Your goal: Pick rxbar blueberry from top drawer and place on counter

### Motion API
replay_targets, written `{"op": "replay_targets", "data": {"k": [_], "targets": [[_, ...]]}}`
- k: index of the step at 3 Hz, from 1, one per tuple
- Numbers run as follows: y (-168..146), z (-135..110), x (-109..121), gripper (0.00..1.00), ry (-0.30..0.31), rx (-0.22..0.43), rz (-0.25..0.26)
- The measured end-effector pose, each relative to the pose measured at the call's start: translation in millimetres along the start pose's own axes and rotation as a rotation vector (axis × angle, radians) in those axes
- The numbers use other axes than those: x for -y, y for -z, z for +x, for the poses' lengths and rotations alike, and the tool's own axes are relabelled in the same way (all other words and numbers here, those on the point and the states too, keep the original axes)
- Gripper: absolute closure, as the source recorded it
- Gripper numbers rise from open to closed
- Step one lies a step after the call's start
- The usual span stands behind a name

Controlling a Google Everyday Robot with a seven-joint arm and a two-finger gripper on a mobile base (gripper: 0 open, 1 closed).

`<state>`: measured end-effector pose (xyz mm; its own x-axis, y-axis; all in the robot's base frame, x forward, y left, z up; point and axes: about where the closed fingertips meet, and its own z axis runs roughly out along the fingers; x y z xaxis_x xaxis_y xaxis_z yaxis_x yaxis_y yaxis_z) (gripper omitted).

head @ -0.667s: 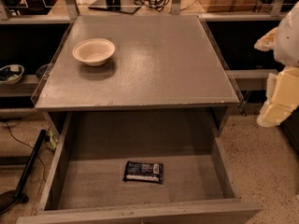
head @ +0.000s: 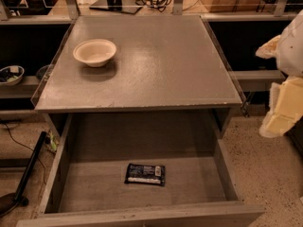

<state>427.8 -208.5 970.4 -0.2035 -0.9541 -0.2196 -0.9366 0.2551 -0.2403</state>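
- Top drawer [head: 85,188]: pulled open below the counter's front edge.
- Rxbar blueberry [head: 145,174]: flat on the drawer floor, near the middle, apart from the walls.
- Gripper [head: 283,112]: at the right edge, outside the drawer, beside the counter; it is released.
- Counter [head: 165,65]: carries a pale bowl [head: 94,52] at far left.

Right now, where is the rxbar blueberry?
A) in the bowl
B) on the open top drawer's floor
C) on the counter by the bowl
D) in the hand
B: the rxbar blueberry lies flat on the top drawer floor, apart from the hand at the right edge beside the counter.
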Motion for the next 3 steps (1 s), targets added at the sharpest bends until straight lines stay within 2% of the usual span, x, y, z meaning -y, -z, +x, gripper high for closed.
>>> {"op": "replay_targets", "data": {"k": [1, 2, 3], "targets": [[-26.7, -21.2, -51.7, 0.0, 0.033, 0.035, -0.082], [-31.0, -23.7, -54.6, 0.0, 0.036, 0.039, -0.09], [-54.9, -37.3, -70.4, 0.0, 0.053, 0.061, -0.136]]}}
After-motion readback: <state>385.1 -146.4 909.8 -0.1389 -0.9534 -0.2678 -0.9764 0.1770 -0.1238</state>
